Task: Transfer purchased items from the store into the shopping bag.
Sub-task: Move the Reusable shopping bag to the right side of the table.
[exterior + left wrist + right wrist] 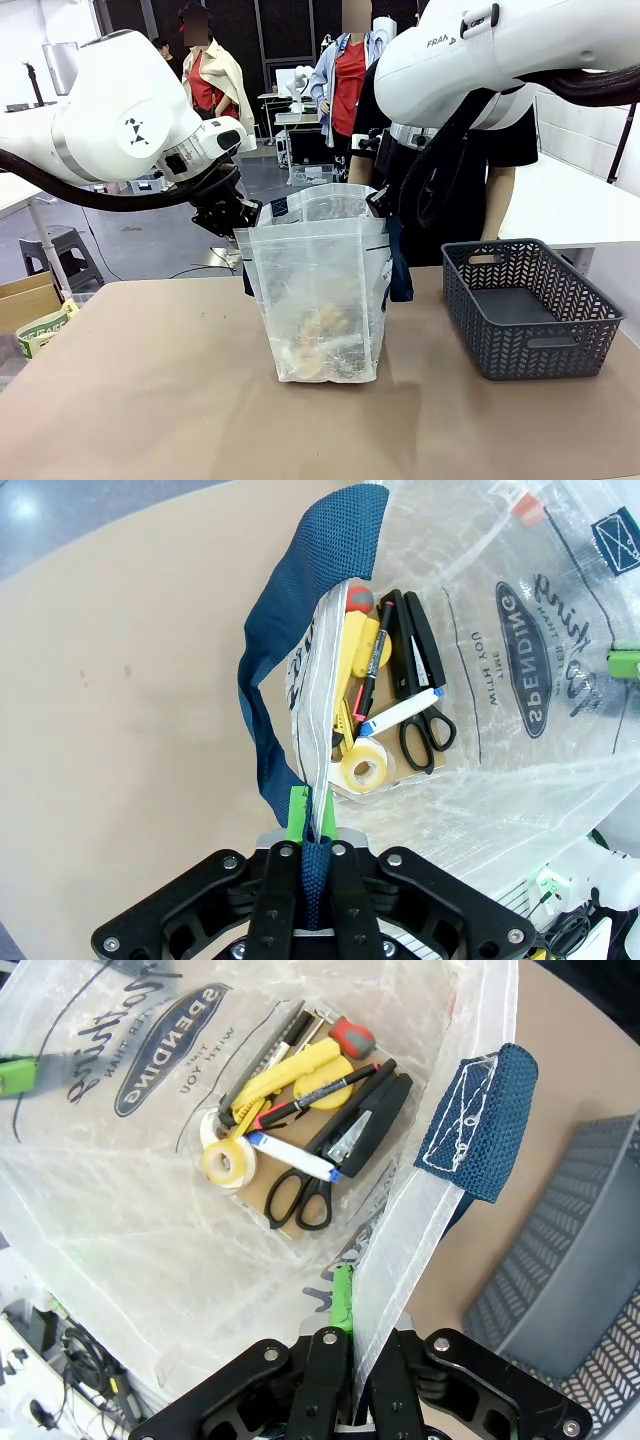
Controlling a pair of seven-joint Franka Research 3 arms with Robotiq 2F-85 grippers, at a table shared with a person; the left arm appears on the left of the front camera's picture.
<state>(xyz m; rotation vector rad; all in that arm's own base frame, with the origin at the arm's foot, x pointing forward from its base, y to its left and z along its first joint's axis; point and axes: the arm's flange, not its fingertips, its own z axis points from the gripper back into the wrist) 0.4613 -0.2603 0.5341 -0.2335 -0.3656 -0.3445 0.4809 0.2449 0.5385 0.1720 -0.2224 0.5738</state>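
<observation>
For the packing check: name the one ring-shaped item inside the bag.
In the shopping bag, the yellow tape roll, lying flat beside the black-handled scissors; most of the rest are long.

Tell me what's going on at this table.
Both robot arms are holding the shopping bag open on the table. The left gripper is shut on a navy handle at one rim, and the right gripper is shut on the opposite plastic rim. The purchased items, among them scissors, a tape roll and markers, lie at the bottom of the bag. A dark grey basket sits to the robot's right, and a person stands across the table.
</observation>
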